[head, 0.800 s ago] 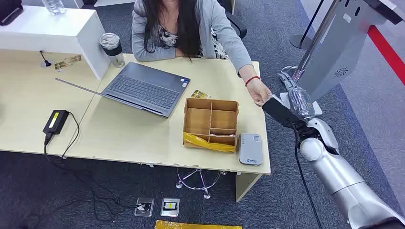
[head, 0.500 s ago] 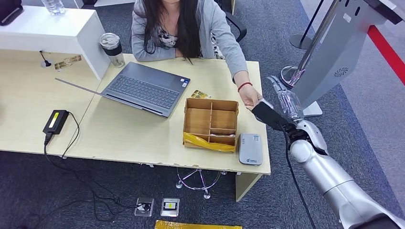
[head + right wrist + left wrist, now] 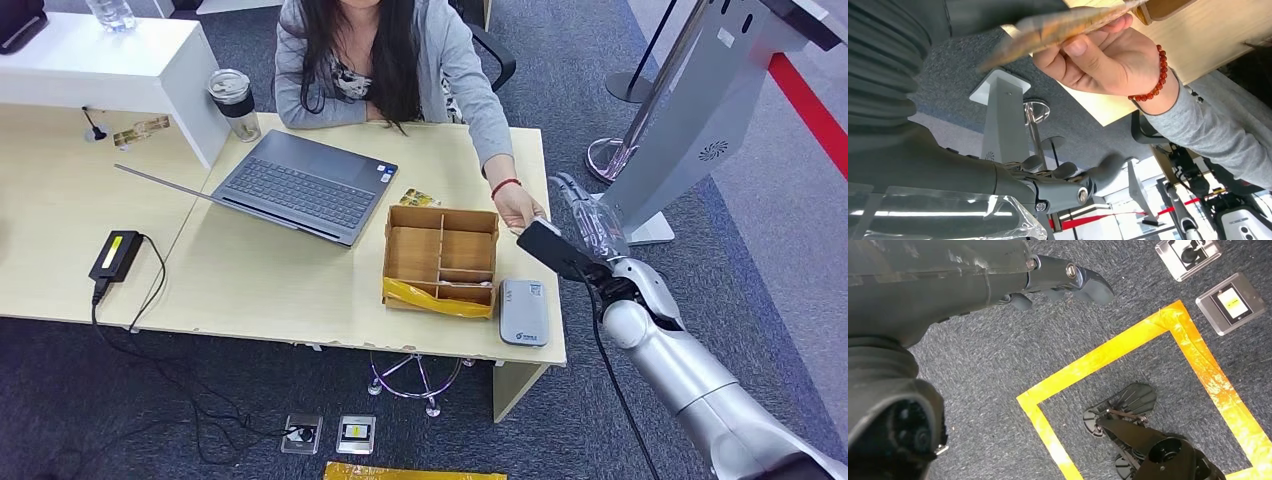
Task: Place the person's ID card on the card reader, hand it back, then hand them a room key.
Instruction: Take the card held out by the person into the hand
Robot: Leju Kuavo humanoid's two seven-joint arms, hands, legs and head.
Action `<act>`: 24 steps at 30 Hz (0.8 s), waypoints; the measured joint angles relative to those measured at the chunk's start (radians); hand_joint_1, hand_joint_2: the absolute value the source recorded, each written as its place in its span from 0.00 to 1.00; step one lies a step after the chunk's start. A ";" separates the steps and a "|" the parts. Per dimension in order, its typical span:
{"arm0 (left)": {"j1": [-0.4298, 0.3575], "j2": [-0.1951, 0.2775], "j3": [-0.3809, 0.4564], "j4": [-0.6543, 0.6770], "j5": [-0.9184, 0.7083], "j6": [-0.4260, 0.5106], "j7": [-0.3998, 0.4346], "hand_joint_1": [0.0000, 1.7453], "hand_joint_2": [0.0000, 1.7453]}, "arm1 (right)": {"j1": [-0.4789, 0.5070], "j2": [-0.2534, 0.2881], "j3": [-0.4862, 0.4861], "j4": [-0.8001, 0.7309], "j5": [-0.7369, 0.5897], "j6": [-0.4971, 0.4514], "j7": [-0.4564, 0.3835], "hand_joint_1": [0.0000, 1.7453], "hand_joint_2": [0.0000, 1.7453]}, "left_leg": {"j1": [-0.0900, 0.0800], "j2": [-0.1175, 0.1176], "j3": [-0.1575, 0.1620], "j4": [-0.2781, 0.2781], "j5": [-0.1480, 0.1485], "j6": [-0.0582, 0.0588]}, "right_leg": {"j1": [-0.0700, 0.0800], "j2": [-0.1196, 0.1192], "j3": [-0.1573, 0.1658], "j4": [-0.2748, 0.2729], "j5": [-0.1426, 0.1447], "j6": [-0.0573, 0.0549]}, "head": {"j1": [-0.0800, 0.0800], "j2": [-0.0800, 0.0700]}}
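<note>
Reaching up from five o'clock, the right hand (image 3: pixel 578 232) meets the person's hand (image 3: pixel 520 208) at the desk's (image 3: pixel 260 270) three o'clock edge. The ID card (image 3: pixel 1068 22) sits between them; whether the robot's fingers (image 3: pixel 1068 172) grip it, I cannot tell. The card reader (image 3: pixel 524 311) lies nearer, at six o'clock from the hands. The left hand (image 3: pixel 1048 282) hangs over the floor, fingers apart, holding nothing.

Head view high above the worktop (image 3: pixel 300 270) looking down, left wrist view facing carpet, right wrist view close under the person's hand (image 3: pixel 1098 60), shared with head view
</note>
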State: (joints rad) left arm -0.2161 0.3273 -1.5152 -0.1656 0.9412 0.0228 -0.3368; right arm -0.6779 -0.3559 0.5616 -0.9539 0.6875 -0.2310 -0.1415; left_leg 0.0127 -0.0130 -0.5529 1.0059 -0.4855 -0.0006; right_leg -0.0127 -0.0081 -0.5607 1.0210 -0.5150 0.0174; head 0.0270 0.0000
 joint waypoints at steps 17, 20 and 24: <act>0.002 0.000 -0.003 0.000 -0.007 0.000 -0.004 0.00 0.00 | 0.015 -0.025 -0.012 -0.076 -0.016 -0.020 0.012 1.00 1.00 | 0.000 0.000 0.000 0.000 0.000 0.000 | 0.000 0.001 0.000 0.000 0.000 0.000 | 0.000 0.000; 0.002 0.000 -0.004 0.000 -0.007 0.000 -0.005 0.00 0.00 | 0.016 -0.026 -0.012 -0.084 -0.020 -0.021 0.012 1.00 1.00 | 0.000 0.000 0.000 0.000 0.000 0.000 | 0.000 0.001 0.000 0.000 0.000 0.000 | 0.000 0.000; 0.002 0.000 -0.004 0.000 -0.007 0.000 -0.005 0.00 0.00 | 0.018 -0.026 -0.012 -0.092 -0.021 -0.020 0.014 1.00 1.00 | 0.000 0.001 0.000 0.000 0.000 0.000 | 0.000 0.001 0.000 0.000 0.000 0.000 | 0.000 0.000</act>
State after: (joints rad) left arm -0.2140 0.3273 -1.5192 -0.1656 0.9343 0.0226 -0.3414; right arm -0.6603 -0.3820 0.5498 -1.0455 0.6664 -0.2508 -0.1280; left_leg 0.0127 -0.0125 -0.5525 1.0060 -0.4856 -0.0007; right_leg -0.0127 -0.0075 -0.5606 1.0210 -0.5149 0.0175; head 0.0270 0.0000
